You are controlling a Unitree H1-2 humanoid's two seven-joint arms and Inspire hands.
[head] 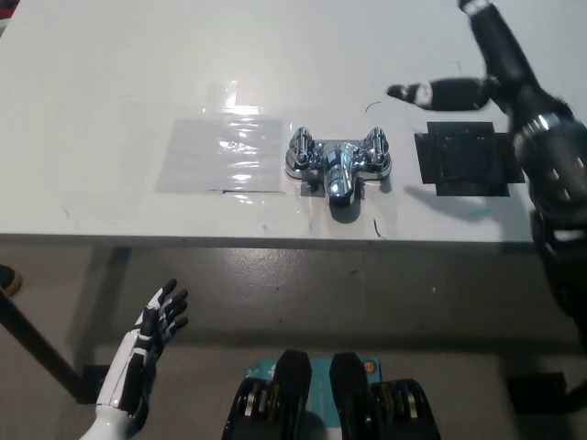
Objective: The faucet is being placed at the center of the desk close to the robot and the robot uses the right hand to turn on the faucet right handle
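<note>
The faucet (337,167) is sitting at the middle of the tabletop (110,73), near its front edge, so the placing part is looking done. The black right hand (491,78) is hovering above the tabletop, beyond and to the right of the right handle (374,147), fingers spread wide and holding nothing (one fingertip is pointing toward the handle, well short of touching). A black patch (463,160) is lying below the hand. The turn itself is not yet begun: closing in, gripping and twisting are all left. The white left hand (158,316) is resting low at the left, open too.
</note>
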